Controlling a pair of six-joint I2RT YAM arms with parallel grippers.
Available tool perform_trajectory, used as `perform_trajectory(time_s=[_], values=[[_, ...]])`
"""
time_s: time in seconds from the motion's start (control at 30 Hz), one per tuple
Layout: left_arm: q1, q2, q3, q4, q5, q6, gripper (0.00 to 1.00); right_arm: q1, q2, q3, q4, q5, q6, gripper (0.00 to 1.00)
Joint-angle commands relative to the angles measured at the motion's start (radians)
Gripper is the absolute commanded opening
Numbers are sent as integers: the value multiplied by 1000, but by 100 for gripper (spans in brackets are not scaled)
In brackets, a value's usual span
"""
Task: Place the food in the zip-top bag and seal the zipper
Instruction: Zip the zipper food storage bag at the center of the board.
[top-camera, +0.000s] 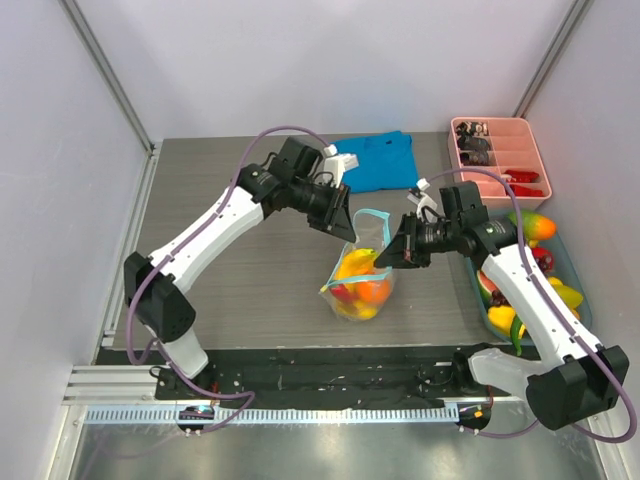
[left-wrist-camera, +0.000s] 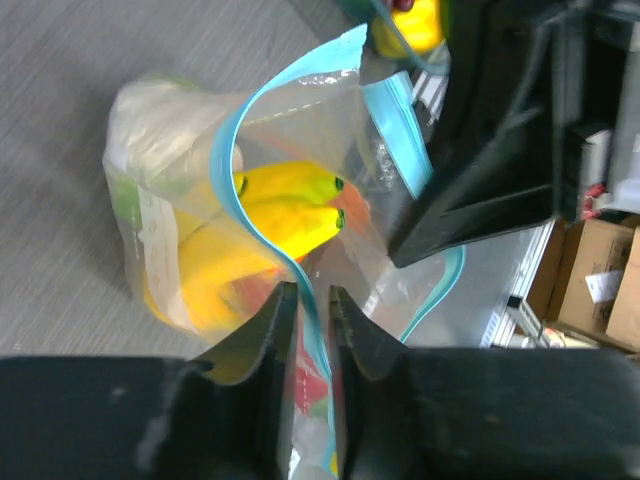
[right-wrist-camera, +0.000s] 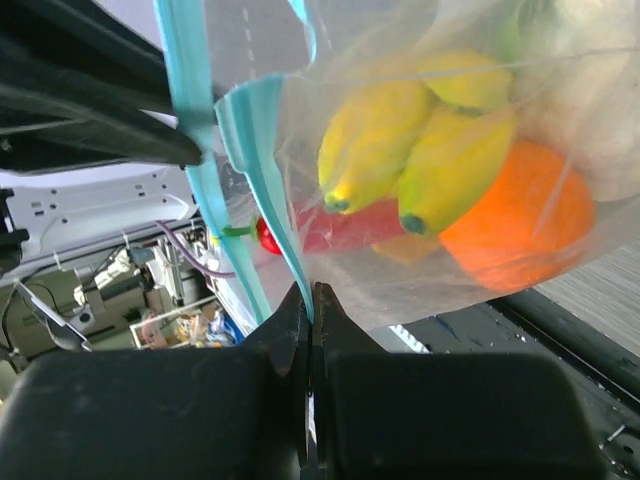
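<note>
The zipper (right-wrist-camera: 183, 60) was pinched by the right gripper (right-wrist-camera: 311, 295), and could have been lost to an uneven pull, leaving the zip-top bag (top-camera: 360, 275) open over the food (right-wrist-camera: 500, 215).

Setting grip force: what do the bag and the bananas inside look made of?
Zip-top bag: thin clear plastic film, glossy, creased and see-through. Bananas: likely moulded plastic, smooth with a slight sheen and uniform yellow; rubber or foam cannot be ruled out.

Clear zip-top bag (top-camera: 362, 283) upright at mid-worktop (top-camera: 250, 290), light-blue zipper (top-camera: 372, 214) unsealed, mouth gaping, yellow bananas (top-camera: 356, 264), orange (top-camera: 373, 292), red pieces (right-wrist-camera: 345, 228) inside.
</note>
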Motion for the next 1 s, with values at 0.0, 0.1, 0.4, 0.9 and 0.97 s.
perform_trajectory(time_s=[0.0,0.1,0.4,0.9,0.97], values=[[70,-179,-130,135,87,-3,33,-16,-68,-60,120,-32,77,1],[164,-286,-266,252,85,-52,59,-42,-80,-75,140,-33,92,1],[270,-786,-808,531,41,75,79,-86,-115,-124,213,-61,149,1],[-11,-784,-1061,962,-151,143,54,-105,-126,-150,256,-74,171,1],[-29,-761,-1063,984,-160,138,47,-103,-129,-150,262,-78,174,1]])
